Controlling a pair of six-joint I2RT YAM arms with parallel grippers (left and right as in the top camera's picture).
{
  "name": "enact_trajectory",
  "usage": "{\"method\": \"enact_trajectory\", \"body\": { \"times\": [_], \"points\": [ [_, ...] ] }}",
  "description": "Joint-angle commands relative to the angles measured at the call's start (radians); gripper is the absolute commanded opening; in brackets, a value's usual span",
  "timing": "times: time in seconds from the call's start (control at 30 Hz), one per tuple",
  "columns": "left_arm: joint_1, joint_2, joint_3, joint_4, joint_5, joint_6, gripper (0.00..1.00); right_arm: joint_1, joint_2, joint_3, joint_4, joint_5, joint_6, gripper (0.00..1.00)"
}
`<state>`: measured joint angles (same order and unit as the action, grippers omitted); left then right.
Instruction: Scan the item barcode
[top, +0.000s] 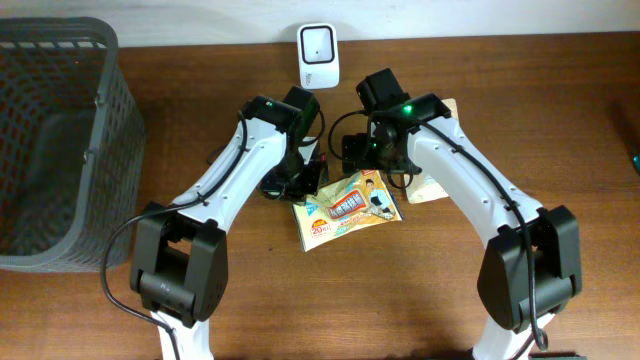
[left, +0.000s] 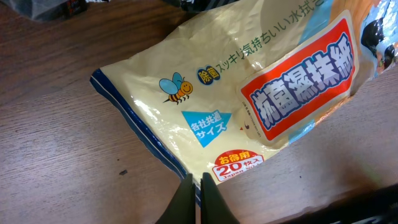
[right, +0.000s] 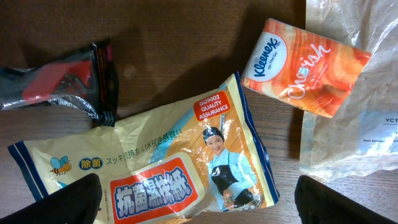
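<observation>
Left gripper (left: 196, 186) is pressed nearly together, hovering over the blue-edged seam of the wipes packet (top: 350, 208), which lies flat mid-surface between both arms, below the white scanner (top: 318, 55). Right gripper (right: 198, 190) hangs over the packet, spread wide, touching nothing. An orange tissue pack (right: 305, 65) lies just beside it and a black-and-red pouch (right: 62, 84) close by. The mesh basket (top: 60, 150) stands far left.

Wooden table (top: 200, 60) bears basket (top: 122, 130), scanner (top: 318, 55), wipes pack (top: 350, 208), tissue pack (right: 305, 67), black packet (right: 62, 84).
</observation>
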<state>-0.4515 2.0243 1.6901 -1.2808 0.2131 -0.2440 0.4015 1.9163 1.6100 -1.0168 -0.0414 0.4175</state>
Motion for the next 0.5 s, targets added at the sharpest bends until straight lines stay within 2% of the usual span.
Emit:
{"method": "enact_trajectory", "body": {
  "times": [0.0,0.47],
  "points": [
    [0.000,-0.003,-0.006,0.006,0.015,-0.006,0.05,-0.005,0.005,0.008,0.000,0.020,-0.001,0.99],
    [0.000,-0.003,-0.006,0.006,0.019,-0.032,0.00,-0.005,0.005,0.008,0.005,0.019,0.000,0.99]
  ]
}}
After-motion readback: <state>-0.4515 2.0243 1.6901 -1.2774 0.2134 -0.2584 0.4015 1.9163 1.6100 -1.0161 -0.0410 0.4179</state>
